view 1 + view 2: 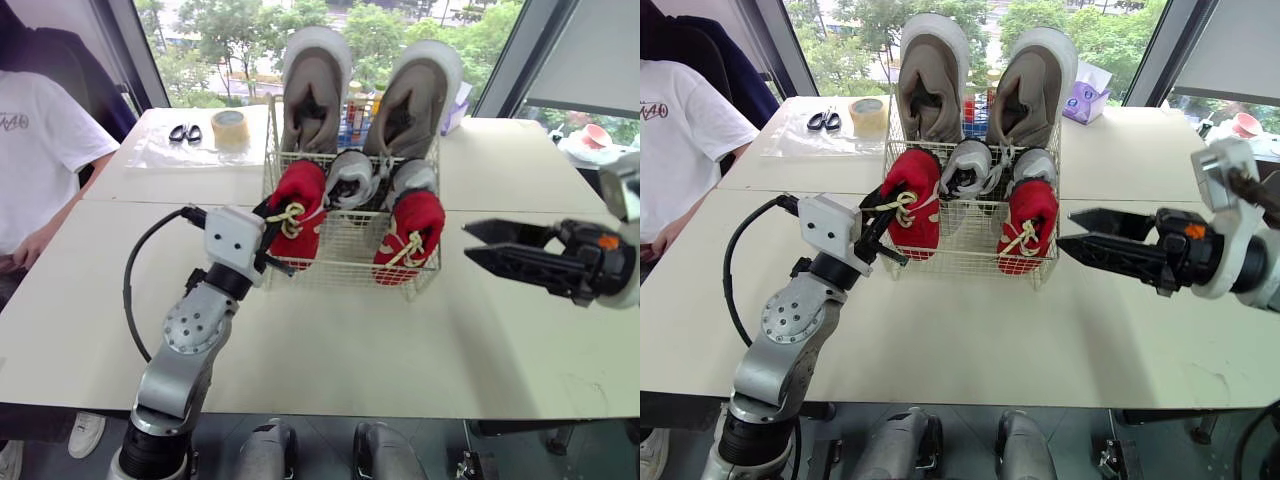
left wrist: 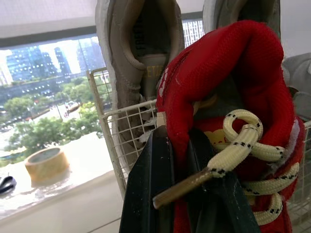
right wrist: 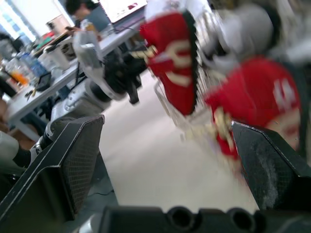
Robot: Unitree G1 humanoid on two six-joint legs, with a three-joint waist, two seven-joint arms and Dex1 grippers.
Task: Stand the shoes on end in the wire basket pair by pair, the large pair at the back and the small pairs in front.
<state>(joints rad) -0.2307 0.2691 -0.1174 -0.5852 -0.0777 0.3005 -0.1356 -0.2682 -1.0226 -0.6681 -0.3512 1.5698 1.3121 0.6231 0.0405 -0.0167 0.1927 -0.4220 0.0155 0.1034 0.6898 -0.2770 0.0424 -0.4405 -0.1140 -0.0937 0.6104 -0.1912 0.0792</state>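
A wire basket (image 1: 345,268) stands mid-table. Two large taupe shoes (image 1: 313,90) stand on end at its back, a small grey pair (image 1: 352,175) sits in the middle, and two red shoes with cream laces are in front. My left gripper (image 1: 272,238) is shut on the collar of the left red shoe (image 1: 298,205), its fingers (image 2: 146,194) pinching the red fabric at the basket's front left corner. The right red shoe (image 1: 412,235) leans in the front right corner. My right gripper (image 1: 468,242) hovers open just right of the basket, holding nothing.
A tape roll (image 1: 230,127) and scissors (image 1: 184,132) lie on a plastic sheet at the back left. A person in a white shirt (image 1: 40,150) sits at the table's left edge. A tissue pack (image 1: 1085,100) stands behind the basket.
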